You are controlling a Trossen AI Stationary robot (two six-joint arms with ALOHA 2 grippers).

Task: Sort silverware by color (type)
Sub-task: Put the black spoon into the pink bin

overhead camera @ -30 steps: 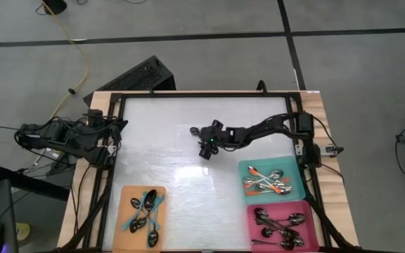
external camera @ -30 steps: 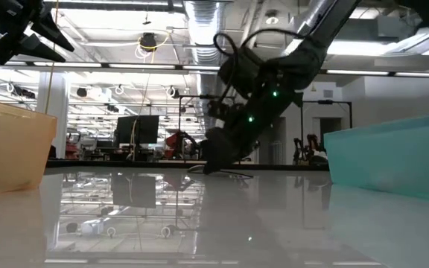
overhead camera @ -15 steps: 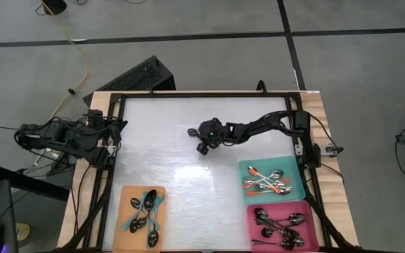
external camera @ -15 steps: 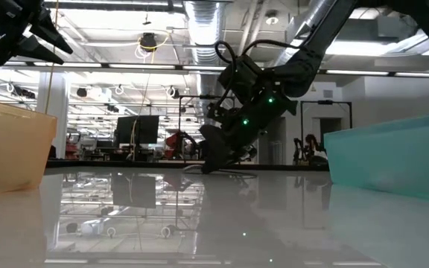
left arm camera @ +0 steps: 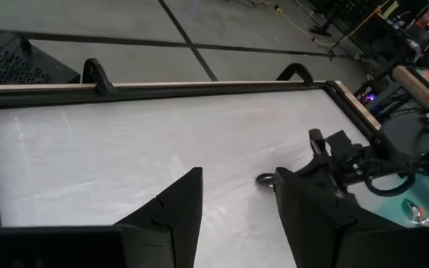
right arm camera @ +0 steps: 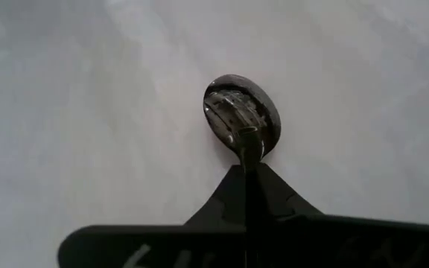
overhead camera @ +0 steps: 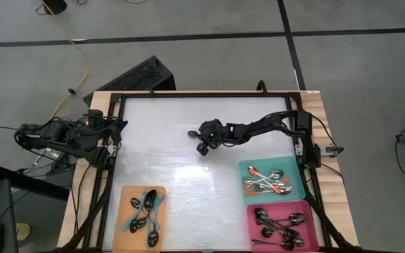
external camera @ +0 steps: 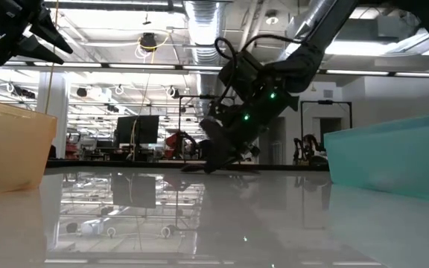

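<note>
High view, read from left to right. At the left edge of the frame the left gripper (overhead camera: 120, 126) waited over the table's border, its jaws released and parted with nothing between them, as the left wrist view confirmed. In the lower left an orange tray (overhead camera: 127, 197) held the teal-handled spoons (overhead camera: 145, 213). Near the centre, slightly above the middle of the table (overhead camera: 160, 140), the right gripper (overhead camera: 200, 143) sat low on the white surface. A second earlier its jaws had stood wide apart and a little lower in the frame; they had since clenched. The right wrist view showed the two dark fingers pressed together on the neck of a single spoon (right arm camera: 242, 118), whose dark shiny bowl projected just beyond the tips and lay on the table. The handle was hidden between the fingers, so its colour could not be told.

At the lower right a teal tray (overhead camera: 296, 192) carried the orange-handled spoons (overhead camera: 266, 182), and directly below it a pink tray (overhead camera: 308, 211) carried the plain metal spoons (overhead camera: 278, 228).

Interpretation: the closing marked the grasp of what appeared to be the last loose spoon, since no other silverware lay on the open table. Sorting therefore seemed nearly complete; lifting and carrying to the matching tray remained. The thin neck gave a narrow hold, so slipping or rotation during the lift was a plausible risk.
</note>
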